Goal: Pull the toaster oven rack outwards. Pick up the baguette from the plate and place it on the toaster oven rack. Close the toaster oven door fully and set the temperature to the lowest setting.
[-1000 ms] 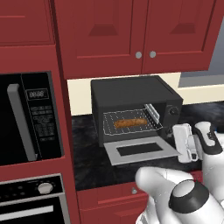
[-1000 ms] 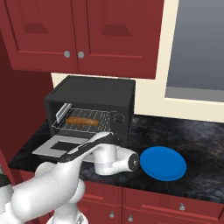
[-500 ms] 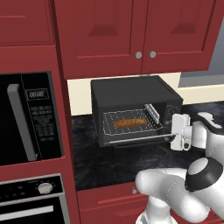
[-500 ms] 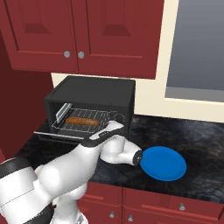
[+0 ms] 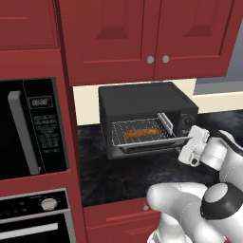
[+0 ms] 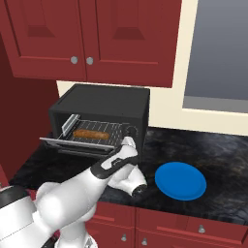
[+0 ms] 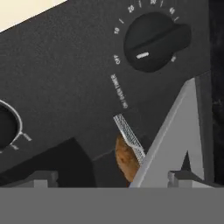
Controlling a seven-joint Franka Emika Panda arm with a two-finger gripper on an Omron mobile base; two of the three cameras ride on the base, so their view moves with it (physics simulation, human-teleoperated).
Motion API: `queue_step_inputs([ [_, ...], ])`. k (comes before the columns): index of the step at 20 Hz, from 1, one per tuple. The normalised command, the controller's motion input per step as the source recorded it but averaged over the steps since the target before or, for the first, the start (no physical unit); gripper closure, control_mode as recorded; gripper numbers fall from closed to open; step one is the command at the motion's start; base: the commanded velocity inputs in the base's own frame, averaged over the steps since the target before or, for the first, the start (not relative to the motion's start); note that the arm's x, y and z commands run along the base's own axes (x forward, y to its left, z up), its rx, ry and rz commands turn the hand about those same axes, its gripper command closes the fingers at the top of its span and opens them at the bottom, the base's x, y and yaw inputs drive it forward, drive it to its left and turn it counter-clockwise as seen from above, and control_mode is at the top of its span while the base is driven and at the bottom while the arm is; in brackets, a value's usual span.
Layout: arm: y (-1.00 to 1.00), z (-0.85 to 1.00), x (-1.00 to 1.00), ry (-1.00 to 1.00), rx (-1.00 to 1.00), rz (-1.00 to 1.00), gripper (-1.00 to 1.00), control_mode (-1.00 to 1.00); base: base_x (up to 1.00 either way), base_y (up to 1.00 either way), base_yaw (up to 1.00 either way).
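Note:
The black toaster oven (image 5: 142,102) (image 6: 106,104) stands on the dark counter. Its silver-framed door (image 5: 152,147) (image 6: 72,144) hangs partly raised, neither flat nor shut. Inside, the baguette (image 5: 141,133) (image 6: 90,134) (image 7: 124,159) lies on the wire rack (image 5: 128,126) (image 6: 109,127) (image 7: 129,134). My gripper (image 5: 191,142) (image 6: 127,144) (image 7: 113,180) is open at the oven's lower right front corner. In the hand view the door's silver edge (image 7: 175,131) runs between my fingertips (image 7: 43,178), close under a black knob (image 7: 153,41). The blue plate (image 6: 180,180) sits bare to the right.
A built-in black microwave (image 5: 33,126) with a long grey handle and a wall oven (image 5: 38,213) stand left of the counter. Red cabinets (image 5: 152,38) hang low above the toaster oven. A window (image 6: 218,48) is at the back right. Red drawers run below the counter edge.
The door has swung up from lying flat open to partly raised. My gripper has risen with it toward the oven's right front corner and stays open.

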Motion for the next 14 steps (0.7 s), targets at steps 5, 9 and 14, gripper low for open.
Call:
queue_step_inputs([
  [5,0.8,0.02,0.43,-0.1,0.07,-0.54,-1.0,-1.0,0.0,0.0,0.0],
  [9,0.61,0.09,0.7,-0.08,0.05,-0.46,-1.0,-1.0,0.0,0.0,0.0],
  [14,0.49,0.08,0.48,-0.07,0.05,-0.43,-1.0,-1.0,0.0,0.0,0.0],
])
